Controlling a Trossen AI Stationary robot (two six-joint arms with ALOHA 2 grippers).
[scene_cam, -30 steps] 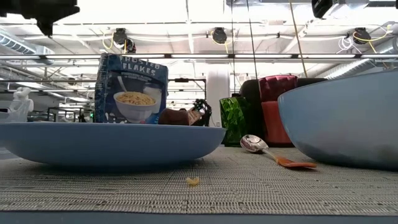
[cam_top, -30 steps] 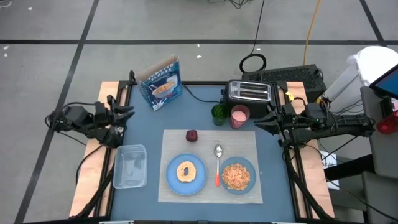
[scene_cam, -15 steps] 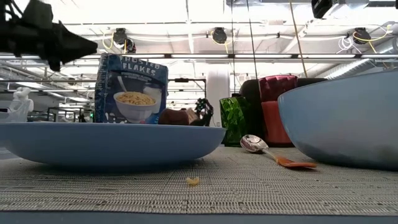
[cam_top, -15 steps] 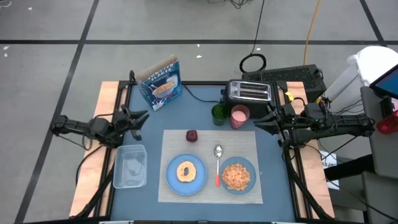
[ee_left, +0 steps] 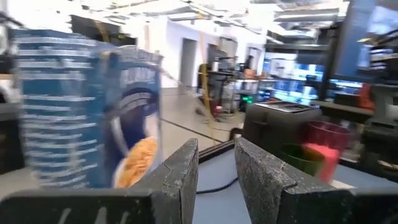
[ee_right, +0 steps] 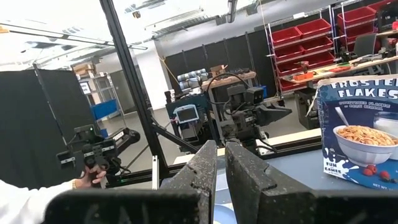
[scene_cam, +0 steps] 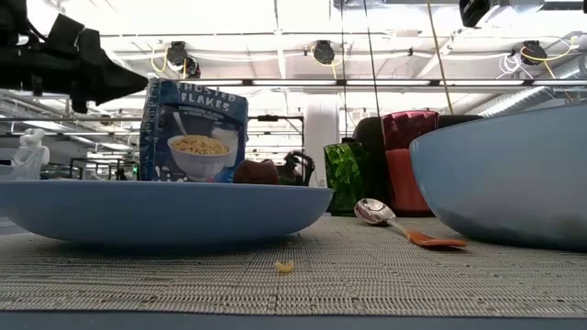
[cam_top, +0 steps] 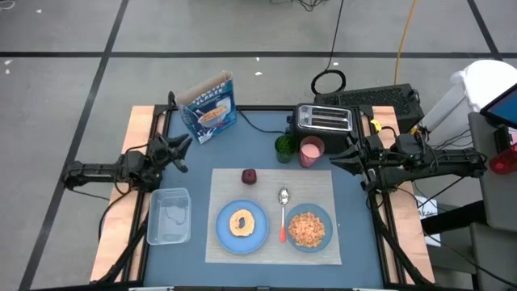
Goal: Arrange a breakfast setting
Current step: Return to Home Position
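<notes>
A beige placemat (cam_top: 275, 179) lies on the blue table. On it stand a light-blue plate (cam_top: 224, 236) with a bagel (cam_top: 241, 223) and a light-blue bowl (cam_top: 325, 220) of cereal flakes. An orange-handled spoon (cam_top: 283, 212) lies between them. A dark-red fruit (cam_top: 249, 175) sits at the mat's far edge. My left gripper (cam_top: 184, 151) hangs open at the table's left side, pointing level toward the cereal box and holding nothing. My right gripper (cam_top: 335, 158) hovers shut at the right side, beside the pink cup.
A cereal box (cam_top: 210, 107) stands at the far left, a black toaster (cam_top: 325, 120) at the far middle. A green cup (cam_top: 285, 146) and a pink cup (cam_top: 311, 150) stand before the toaster. A clear tub (cam_top: 168, 216) lies left of the mat. One flake (scene_cam: 284, 267) lies on the mat.
My left gripper has sunk and swung from the table's left edge in over the table, toward the cereal box. It has turned a little sideways, staying nearly level. The gap between its fingers looks the same. Nothing on the table has moved.
</notes>
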